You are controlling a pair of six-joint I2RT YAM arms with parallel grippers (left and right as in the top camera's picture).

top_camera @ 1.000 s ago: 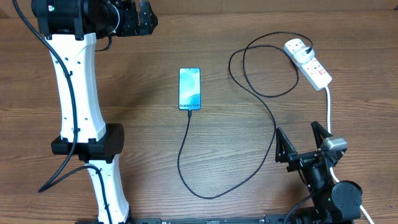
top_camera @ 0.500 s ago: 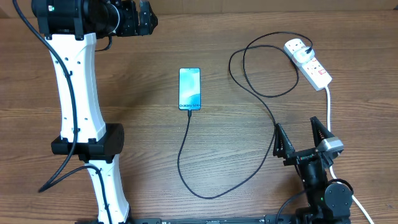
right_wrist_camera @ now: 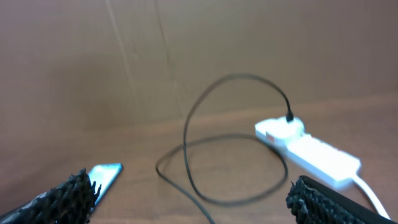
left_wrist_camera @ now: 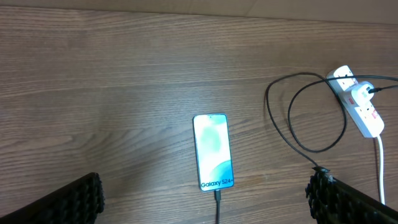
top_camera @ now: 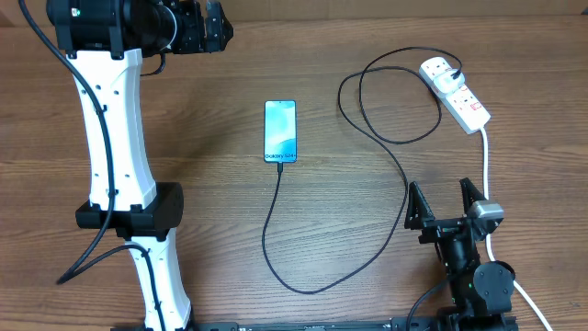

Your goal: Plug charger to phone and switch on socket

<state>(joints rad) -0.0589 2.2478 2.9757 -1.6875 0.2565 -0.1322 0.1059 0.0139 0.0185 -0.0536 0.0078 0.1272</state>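
Left gripper and right gripper gape released, empty; light socket may skid, so press its red switch straight down.

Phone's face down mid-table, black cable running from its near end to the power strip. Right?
No: the phone lies face up, its turquoise screen and Galaxy S24 text plain in the left wrist view. The black cable does run from its near end to the power strip.

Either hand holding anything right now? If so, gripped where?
Nothing is held. The left hand and right hand are both open and empty. The charger and phone lie on the table, neither hand touching them.
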